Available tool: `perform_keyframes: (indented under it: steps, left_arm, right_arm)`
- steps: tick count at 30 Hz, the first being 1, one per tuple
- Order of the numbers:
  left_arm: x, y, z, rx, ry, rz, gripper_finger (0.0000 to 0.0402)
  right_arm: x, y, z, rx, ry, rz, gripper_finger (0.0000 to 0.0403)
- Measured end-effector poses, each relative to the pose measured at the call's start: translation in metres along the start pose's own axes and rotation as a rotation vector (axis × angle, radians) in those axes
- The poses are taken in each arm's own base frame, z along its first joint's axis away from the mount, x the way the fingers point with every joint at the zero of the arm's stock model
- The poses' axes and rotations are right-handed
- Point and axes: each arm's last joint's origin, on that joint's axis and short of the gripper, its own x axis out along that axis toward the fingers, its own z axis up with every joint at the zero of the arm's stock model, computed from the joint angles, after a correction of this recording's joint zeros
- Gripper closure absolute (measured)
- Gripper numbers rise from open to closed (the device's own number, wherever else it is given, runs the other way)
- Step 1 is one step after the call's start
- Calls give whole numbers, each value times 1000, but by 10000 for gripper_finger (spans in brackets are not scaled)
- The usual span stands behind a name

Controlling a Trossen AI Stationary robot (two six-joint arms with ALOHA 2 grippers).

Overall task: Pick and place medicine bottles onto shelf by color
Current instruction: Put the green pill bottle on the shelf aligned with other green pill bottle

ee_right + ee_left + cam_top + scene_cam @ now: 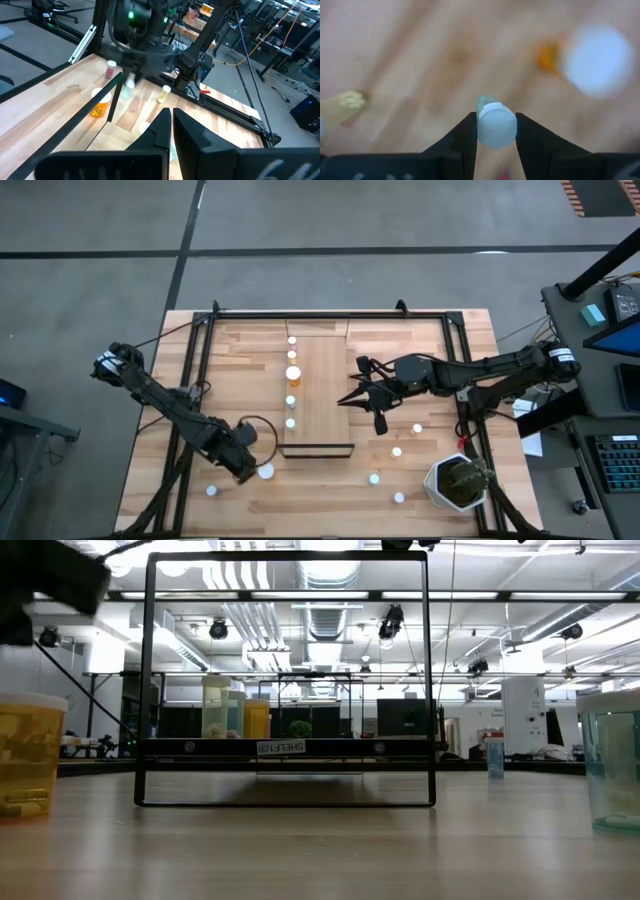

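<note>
Greenish bottle (496,125) clamped in left tool (496,131); right tool (171,122) clenched empty above shelf (322,395).

The high view looks straight down on the whole table (400,340); the low view looks level across it through the shelf (290,748) rail; each wrist view peers close past its own fingers; all share the tabletop.

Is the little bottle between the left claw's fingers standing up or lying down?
Standing up. The left wrist view looks down on the bottle's round white cap, its greenish body showing just behind, with a finger on either side.
</note>
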Motion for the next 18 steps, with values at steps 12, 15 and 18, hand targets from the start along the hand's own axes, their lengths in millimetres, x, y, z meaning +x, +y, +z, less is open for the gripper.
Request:
perform_keyframes:
  steps: [12, 15, 18]
  left_arm:
    - [-114, -33, 15, 325, -120, -173, 305]
    - [-141, -33, 20, 376, -255, -159, 304]
    - [-162, -28, 30, 445, -392, -100, 304]
  right_arm:
    - [0, 0, 0, 0, 1, 1, 394]
    - [0, 0, 0, 0, 2, 1, 394]
    - [0, 0, 0, 0, 2, 1, 394]
